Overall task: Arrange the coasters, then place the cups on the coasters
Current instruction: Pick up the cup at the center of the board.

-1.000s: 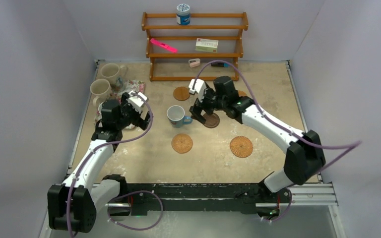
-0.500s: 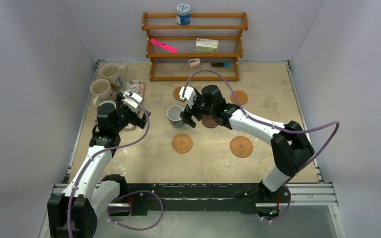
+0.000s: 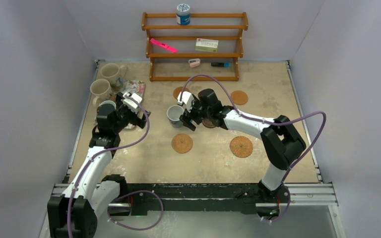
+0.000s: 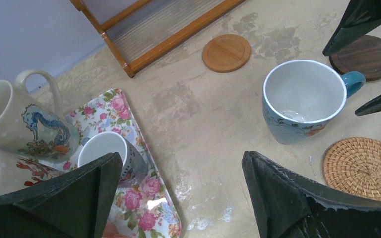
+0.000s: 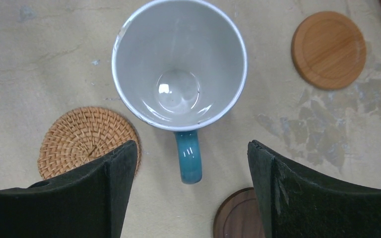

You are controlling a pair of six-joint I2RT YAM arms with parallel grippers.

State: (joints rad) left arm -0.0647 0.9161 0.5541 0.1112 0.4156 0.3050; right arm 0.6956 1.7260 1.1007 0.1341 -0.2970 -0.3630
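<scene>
The fingers (image 5: 114, 198) of the right gripper (image 5: 192, 153) are seen spread on either side of the handle of the blue mug (image 5: 178, 64), and nothing is clasped between them. The mug, teal outside and glossy white inside, upright and empty, is set on the bare table (image 5: 39, 54) beside a woven coaster (image 5: 87, 141) and a dark brown coaster (image 5: 238, 215). The left gripper (image 4: 178, 158) is likewise seen parted and unloaded, near the floral mat (image 4: 144, 198)

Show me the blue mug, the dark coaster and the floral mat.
blue mug (image 5: 178, 91), right wrist view, inside bottom.
dark coaster (image 4: 372, 59), left wrist view, top face.
floral mat (image 4: 150, 196), left wrist view, bare part.
</scene>
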